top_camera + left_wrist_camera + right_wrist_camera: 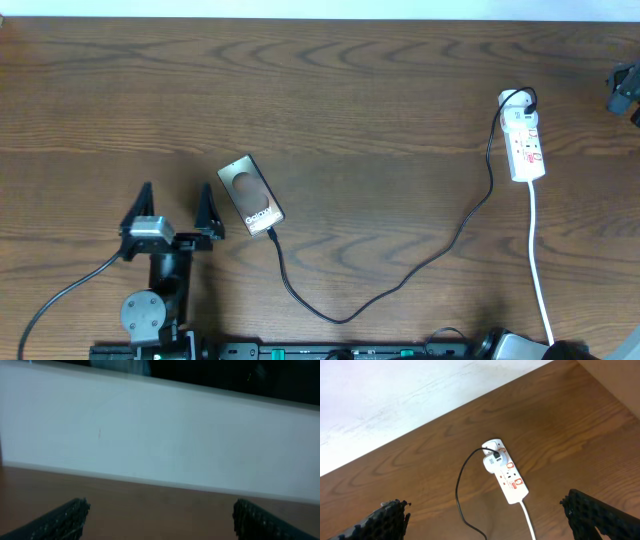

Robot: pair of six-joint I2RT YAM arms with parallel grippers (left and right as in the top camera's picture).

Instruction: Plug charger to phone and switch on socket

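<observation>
The phone (250, 195) lies flat on the wooden table (380, 90), left of centre, its grey-bronze face up with white lettering. The charger (400, 280), a thin black cable, starts at the phone's near end, loops toward the front edge, then climbs right to a white adapter in the socket (524, 140). My left gripper (178, 200) is moving, open, just left of the phone with nothing between its fingers (70, 517). From above, my open right gripper (485, 510) looks down on the socket (506, 476) and the charger (462, 490). Whether the switch is on, I cannot tell.
The socket's white cord (538, 270) runs down to the front edge at the right. Part of my right arm hangs above the table's far right edge. A pale wall (160, 435) stands beyond the table's far edge. The arm bases line the front edge.
</observation>
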